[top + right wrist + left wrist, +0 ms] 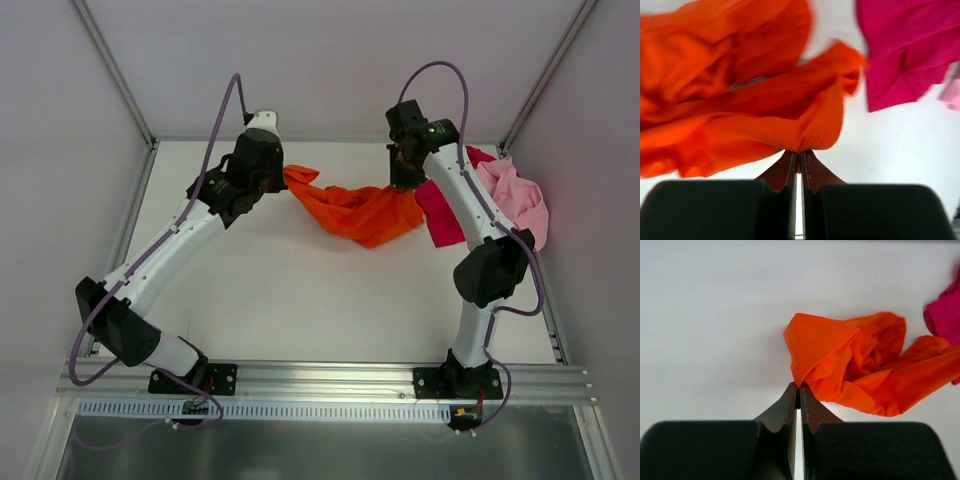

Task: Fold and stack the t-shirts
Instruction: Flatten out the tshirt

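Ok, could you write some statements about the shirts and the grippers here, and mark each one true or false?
1. Both the left gripper and the right gripper are shut on the orange shirt. True.
2. The pink shirt lies on the left side of the table. False: it lies at the far right.
3. The red shirt is folded flat. False: it lies rumpled.
4. In the top view, the red shirt lies between the orange shirt and the pink shirt. True.
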Tool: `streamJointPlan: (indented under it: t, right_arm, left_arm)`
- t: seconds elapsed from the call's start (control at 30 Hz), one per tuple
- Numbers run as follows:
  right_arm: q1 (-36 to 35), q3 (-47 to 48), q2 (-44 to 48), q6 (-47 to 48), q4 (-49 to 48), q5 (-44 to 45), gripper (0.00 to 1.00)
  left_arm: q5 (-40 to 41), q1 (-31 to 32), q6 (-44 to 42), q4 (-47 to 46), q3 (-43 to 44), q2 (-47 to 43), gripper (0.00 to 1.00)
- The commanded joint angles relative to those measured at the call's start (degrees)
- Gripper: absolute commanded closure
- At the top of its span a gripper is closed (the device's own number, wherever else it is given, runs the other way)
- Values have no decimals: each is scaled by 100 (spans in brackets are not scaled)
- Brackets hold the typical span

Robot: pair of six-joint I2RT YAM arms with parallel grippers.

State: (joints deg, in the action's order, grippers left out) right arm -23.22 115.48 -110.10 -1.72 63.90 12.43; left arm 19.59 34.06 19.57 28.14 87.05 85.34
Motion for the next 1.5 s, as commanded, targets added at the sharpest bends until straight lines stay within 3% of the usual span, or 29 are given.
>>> streamJointPlan:
  t: [0.0, 0.23, 0.43, 0.67, 0.83, 0.97, 1.13, 1.33, 1.47]
  right_arm:
    - [160, 711, -327, 93, 1159, 1092, 99]
    - [819, 274, -109, -557, 1037, 1982, 99]
    - [1197, -70, 288, -611, 458, 1922, 99]
    - [1206, 1089, -134, -268, 203, 1562, 99]
    - [1180, 1240, 67, -31, -867, 1132, 99]
    - [1162, 1636, 208, 128, -1081, 806, 99]
    - [1101, 811, 1050, 128, -1695, 577, 99]
    - [1083, 108, 1588, 373, -1836, 674, 99]
    - [1083, -464, 1922, 444, -1811, 507, 99]
  left_arm:
    - [746, -110, -156, -45, 199, -535, 100]
    - [1837, -146, -129, -493, -284, -1318, 100]
    - [2136, -137, -392, -599, -197, -1660, 100]
    - [2110, -146, -665, -722, 23, -1459, 100]
    - [2154, -146, -1156, -1108, 304, -1362, 100]
    - [2040, -146, -1202, -1092, 707, -1318, 100]
    - [1934, -137, -973, -785, 867, -1520, 100]
    - [2224, -119, -1061, -986, 612, -2161, 100]
    - [2110, -102, -1035, -644, 709, -2293, 100]
